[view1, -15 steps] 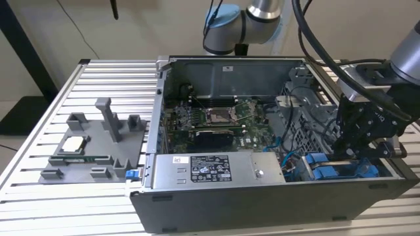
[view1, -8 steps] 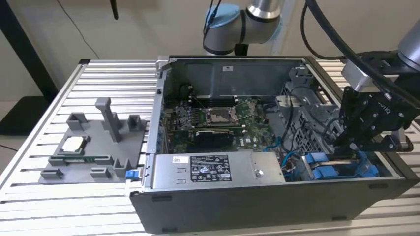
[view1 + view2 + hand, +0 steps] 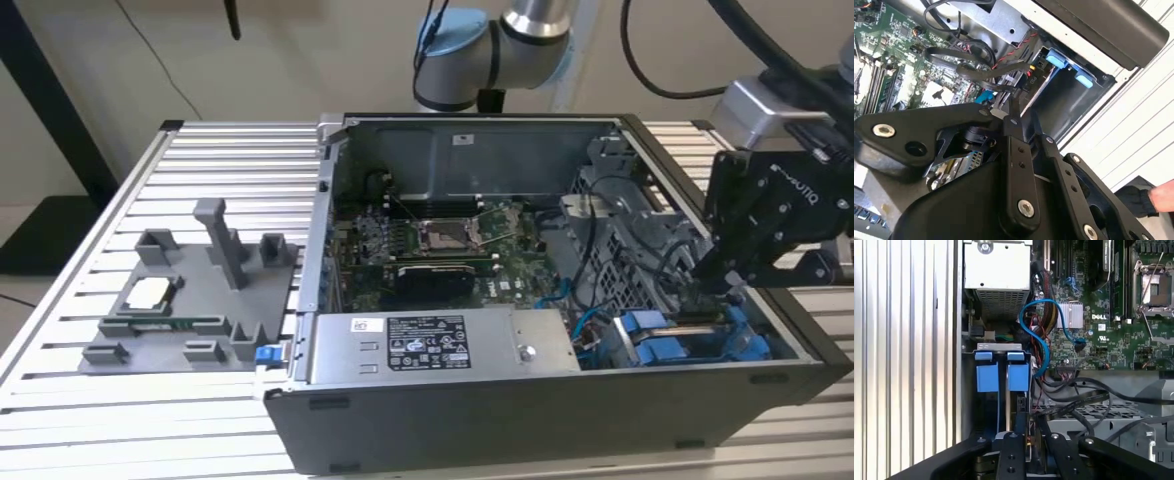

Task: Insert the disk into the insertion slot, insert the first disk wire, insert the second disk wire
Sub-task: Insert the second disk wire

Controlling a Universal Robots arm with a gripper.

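The slatted metal tabletop (image 3: 200,160) carries an open computer case (image 3: 534,420) lying on its side, with a grey fixture plate (image 3: 187,300) beside it toward the exterior view's left. Inside the case, the green motherboard (image 3: 441,250) fills the middle, and the grey labelled power-supply box (image 3: 441,345) sits along the near wall. The insertion slot (image 3: 694,345), a grey bay with blue plastic parts, sits in the case corner at the exterior view's right; in the first wrist view the blue tabs of the disk (image 3: 1002,377) show inside that bay, so it appears to be seated there already (its silver body is mostly hidden). The black gripper (image 3: 714,285) hangs over this bay, its tips down among the cables. In the second wrist view the jaws stand close together around a thin black wire (image 3: 1004,90) near the bay, though I cannot tell whether they truly pinch it. A blue cable (image 3: 1039,335) loops from the motherboard toward the bay.
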